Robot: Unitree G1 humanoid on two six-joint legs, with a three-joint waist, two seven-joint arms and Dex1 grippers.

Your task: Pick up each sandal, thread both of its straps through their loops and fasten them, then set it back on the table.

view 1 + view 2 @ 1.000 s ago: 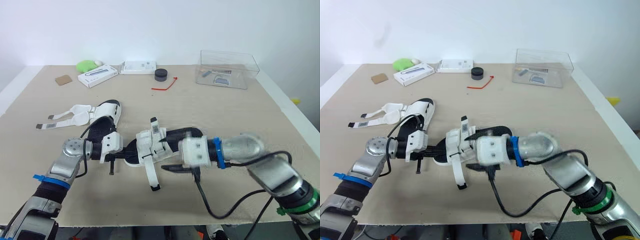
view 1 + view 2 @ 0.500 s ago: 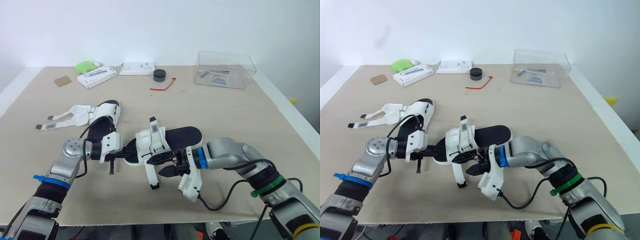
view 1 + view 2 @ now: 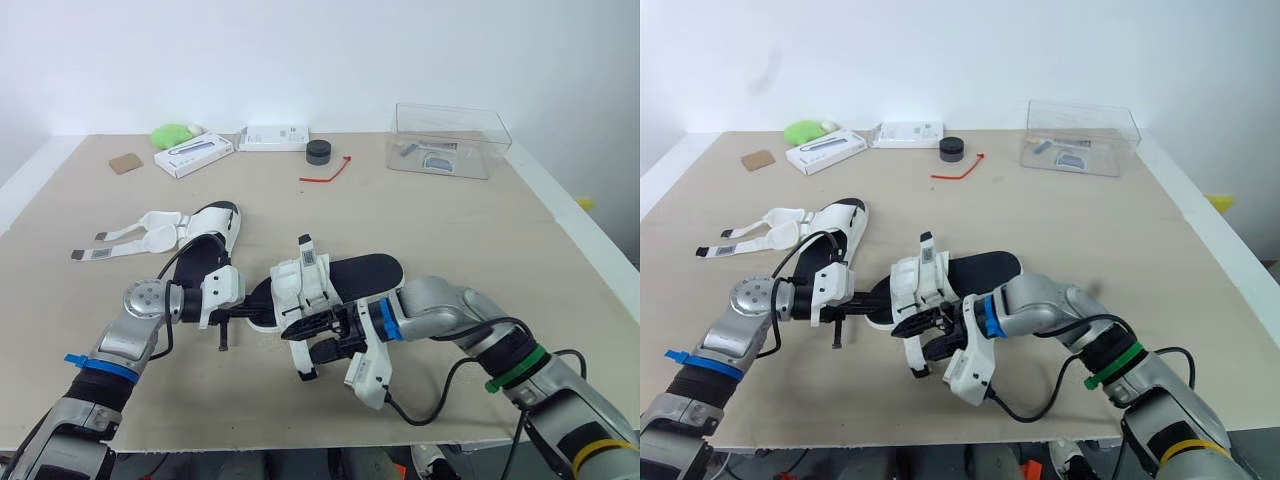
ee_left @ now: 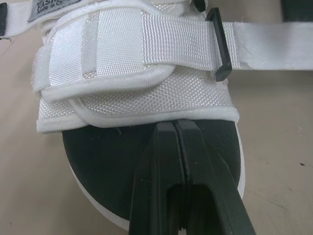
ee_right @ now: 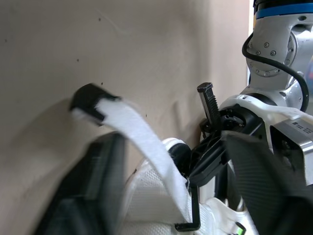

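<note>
While left pincer (image 4: 174, 128) presses down on sandal's footbed | right pincer (image 3: 318, 336): released, astride loose white strap (image 3: 300, 356) | second sandal (image 3: 211, 236): on bench (image 3: 450, 230).

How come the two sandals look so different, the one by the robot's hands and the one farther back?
The near sandal is pressed down at its footbed by the left end effector; the far sandal lies untouched on the table. The near sandal's straps arch over its footbed, with one loose strap end dangling by the open right end effector; the far sandal's straps lie spread flat sideways. Both have white straps and black footbeds.
</note>
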